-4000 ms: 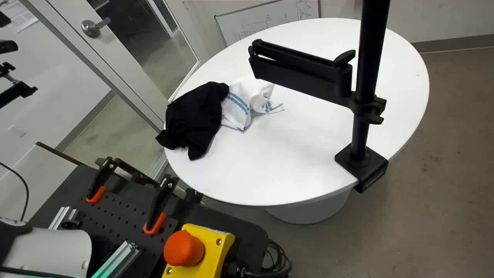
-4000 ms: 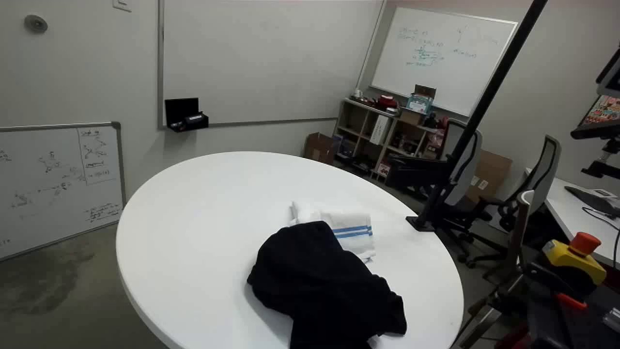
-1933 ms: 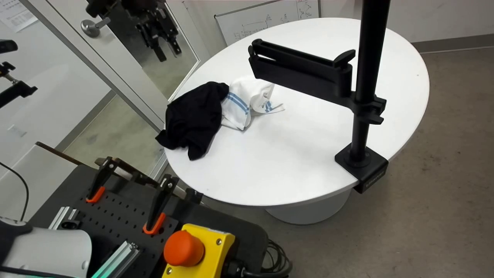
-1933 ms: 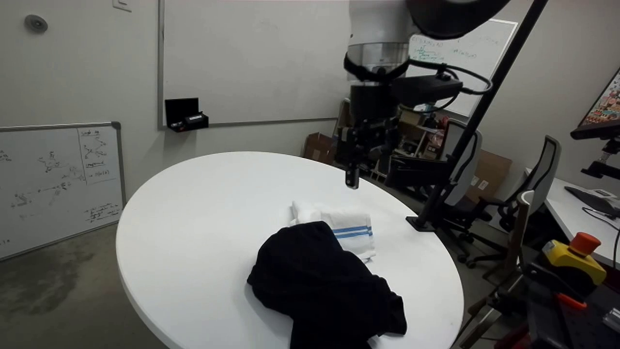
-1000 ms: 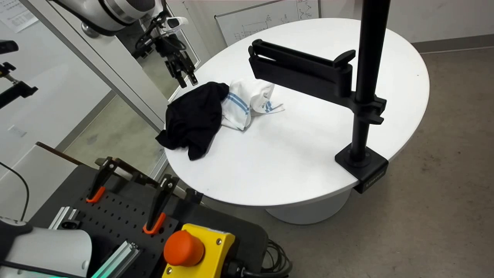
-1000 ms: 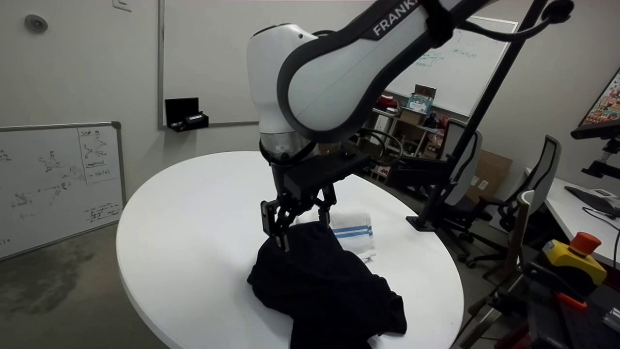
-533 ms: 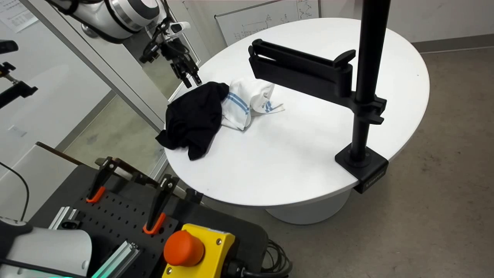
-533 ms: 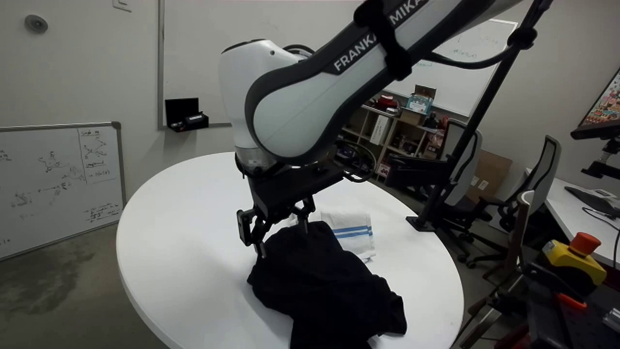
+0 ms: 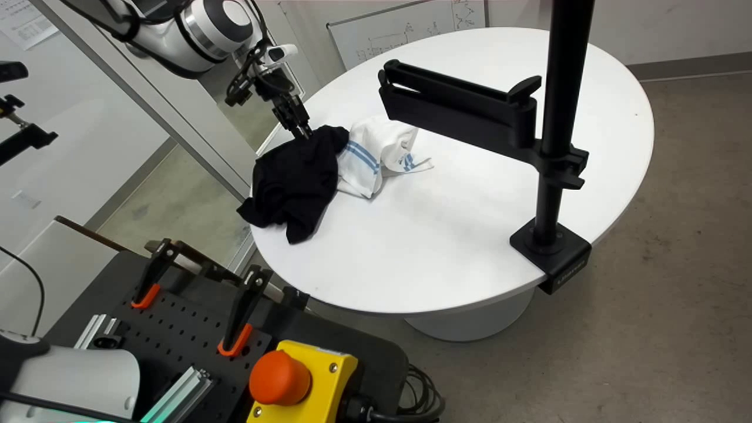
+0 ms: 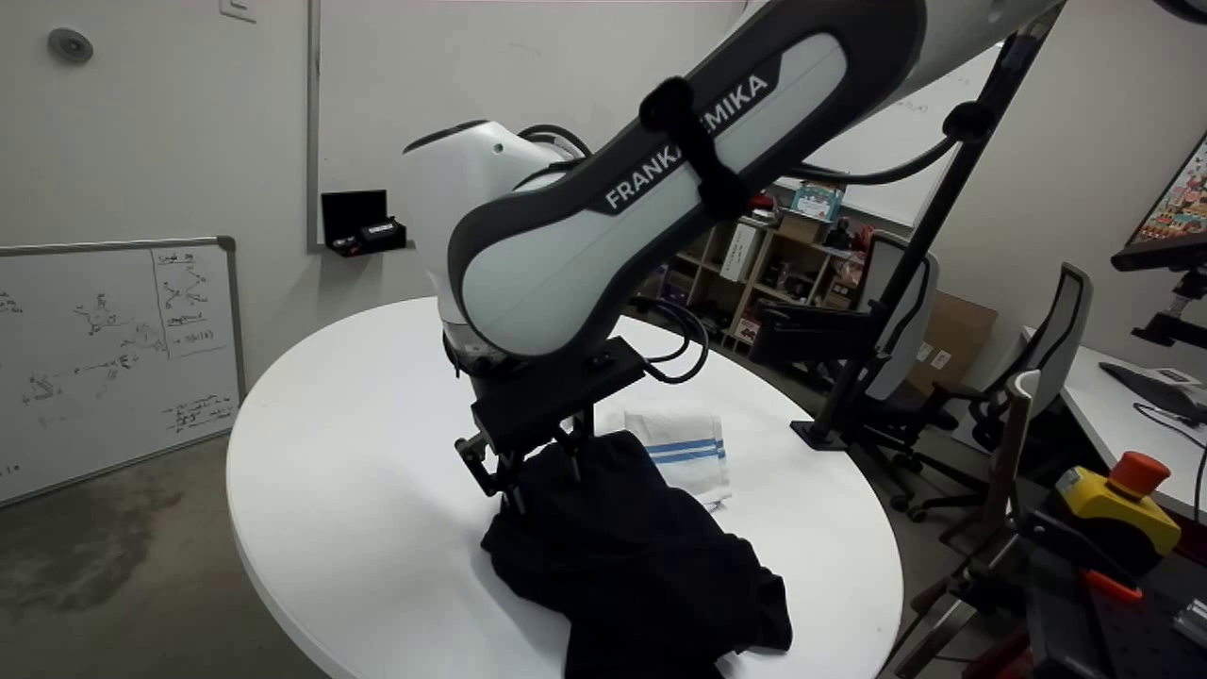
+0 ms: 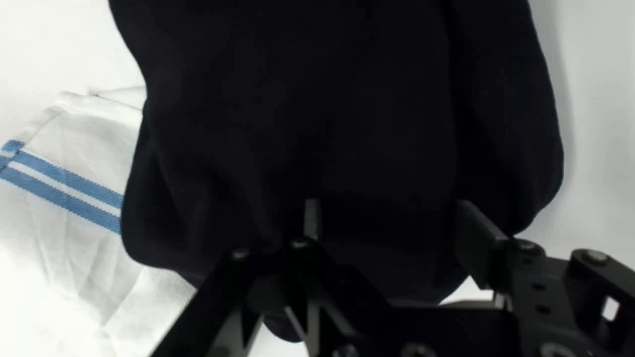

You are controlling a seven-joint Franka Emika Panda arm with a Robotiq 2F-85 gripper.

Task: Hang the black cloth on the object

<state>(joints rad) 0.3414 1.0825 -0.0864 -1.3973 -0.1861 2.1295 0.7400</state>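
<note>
Your black two-finger gripper [image 11: 392, 229] has jaws spread over the crumpled black fabric cloth [image 11: 342, 134], centre of wrist view. Probably light, limp: pinch deep at its lower-frame end, clear of the blue-striped white towel [image 11: 89, 267].

We see cloth [image 11: 347, 109] solid black, creases showing dark grey; towel [image 11: 74, 248] white, two parallel blue stripes across it; tabletop [image 9: 446, 247] plain white

We note gripper [image 11: 391, 223] mostly black; arm [image 10: 556, 273] white with dark grey band, pale lettering along it; post [image 9: 565, 88] black, bracket [image 9: 452, 117] on it black too

We find stop box [image 9: 323, 376] bright yellow, button [image 9: 279, 377] orange-red; clamps [image 9: 243, 299] black with orange handles [image 9: 241, 339]; pegboard [image 9: 182, 320] black, dotted with rows of holes; floor [image 9: 675, 235] grey-brown; low whiteboard [image 10: 113, 377] white, dark scribbles over it, frame grey
</note>
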